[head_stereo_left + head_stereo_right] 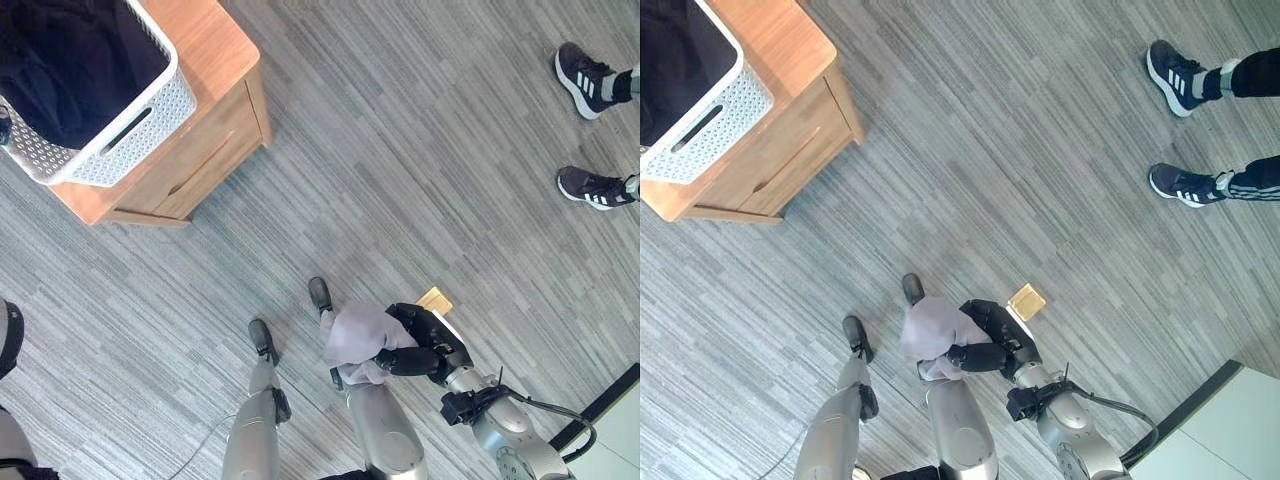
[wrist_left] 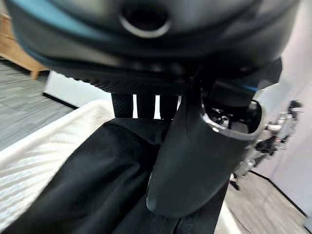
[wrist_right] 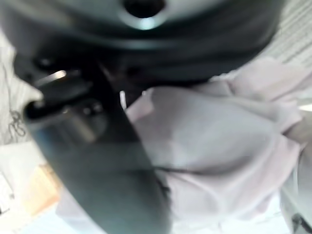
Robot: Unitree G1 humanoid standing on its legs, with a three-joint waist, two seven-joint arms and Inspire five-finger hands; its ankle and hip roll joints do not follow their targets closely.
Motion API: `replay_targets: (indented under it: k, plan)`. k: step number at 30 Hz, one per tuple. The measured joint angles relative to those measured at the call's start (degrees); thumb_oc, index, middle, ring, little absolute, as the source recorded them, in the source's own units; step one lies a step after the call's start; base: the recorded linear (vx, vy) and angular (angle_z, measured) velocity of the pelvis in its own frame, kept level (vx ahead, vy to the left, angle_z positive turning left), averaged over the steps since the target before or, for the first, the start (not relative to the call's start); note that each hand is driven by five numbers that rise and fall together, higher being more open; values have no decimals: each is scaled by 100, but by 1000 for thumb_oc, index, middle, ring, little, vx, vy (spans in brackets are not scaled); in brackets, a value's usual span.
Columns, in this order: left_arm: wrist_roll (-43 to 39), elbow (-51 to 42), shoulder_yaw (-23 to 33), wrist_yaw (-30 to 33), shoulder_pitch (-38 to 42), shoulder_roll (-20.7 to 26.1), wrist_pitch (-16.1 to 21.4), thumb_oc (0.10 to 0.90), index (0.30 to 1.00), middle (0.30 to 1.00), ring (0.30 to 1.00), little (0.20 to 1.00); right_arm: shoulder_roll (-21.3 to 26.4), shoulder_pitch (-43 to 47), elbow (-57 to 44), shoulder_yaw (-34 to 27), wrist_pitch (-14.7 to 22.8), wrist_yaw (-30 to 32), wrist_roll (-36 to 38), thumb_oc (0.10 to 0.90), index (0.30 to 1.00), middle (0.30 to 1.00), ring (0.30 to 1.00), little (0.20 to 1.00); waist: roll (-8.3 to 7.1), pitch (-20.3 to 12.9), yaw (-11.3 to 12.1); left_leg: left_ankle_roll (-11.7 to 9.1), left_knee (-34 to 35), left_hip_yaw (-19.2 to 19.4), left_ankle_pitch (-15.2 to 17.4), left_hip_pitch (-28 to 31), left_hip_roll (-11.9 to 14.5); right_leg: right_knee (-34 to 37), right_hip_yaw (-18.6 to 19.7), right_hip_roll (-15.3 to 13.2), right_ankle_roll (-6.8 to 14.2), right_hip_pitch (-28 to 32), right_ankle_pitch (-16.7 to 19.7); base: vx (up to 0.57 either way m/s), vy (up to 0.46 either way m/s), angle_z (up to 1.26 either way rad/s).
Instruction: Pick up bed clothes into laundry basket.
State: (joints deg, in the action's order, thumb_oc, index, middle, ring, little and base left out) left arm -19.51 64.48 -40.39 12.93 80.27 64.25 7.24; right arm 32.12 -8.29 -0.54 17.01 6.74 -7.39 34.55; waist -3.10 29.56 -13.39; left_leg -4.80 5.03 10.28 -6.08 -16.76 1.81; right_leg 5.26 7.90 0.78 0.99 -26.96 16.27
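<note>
we see a pale lilac garment [image 1: 358, 338] bunched in the right hand [image 1: 425, 345], whose dark fingers and thumb curl round it above the grey floor [image 1: 400, 150]. the white laundry basket [image 1: 120, 140] sits well apart on a wooden cabinet [image 1: 210, 110], with black cloth [image 1: 70, 60] inside. the left hand [image 2: 195, 161] sits over that black cloth; we cannot tell whether it grips. a person's shoes [image 1: 590, 80] stand far off.
</note>
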Motion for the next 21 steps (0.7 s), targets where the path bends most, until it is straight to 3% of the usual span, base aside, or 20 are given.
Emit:
replay_targets:
  k: [4, 12, 19, 21]
  plan:
    - [118, 2, -230, -129, 179, -8, 1, 800, 900, 900, 900, 900, 0, 2, 3, -8, -3, -5, 1, 400, 300, 300, 300, 300, 6, 0, -35, 0, 0, 27, 3, 45, -9, 0, 19, -2, -20, 33, 14, -1, 10, -3]
    - [147, 34, -156, -148, 133, -8, 4, 800, 900, 900, 900, 900, 5, 3, 16, -8, -5, -2, 0, 400, 300, 300, 300, 300, 26, 1, -7, -13, -1, 28, -18, 134, -2, 0, 18, 7, -71, 120, 53, 0, 0, 0]
    - [-501, 51, 672, -93, -64, -52, 2, 800, 900, 900, 900, 900, 9, 4, 25, -20, -5, 12, -1, 400, 300, 300, 300, 300, 30, -1, 10, -18, 0, -9, -25, 224, 6, 1, -18, 5, -72, 225, 53, -7, -10, 1]
    - [-522, 36, 691, -92, -74, -52, 3, 800, 900, 900, 900, 900, 60, 21, 27, -11, -7, 29, -1, 400, 300, 300, 300, 300, 31, -1, 17, -18, 0, -11, -25, 244, 6, 0, -20, 5, -72, 250, 53, 0, 0, 0]
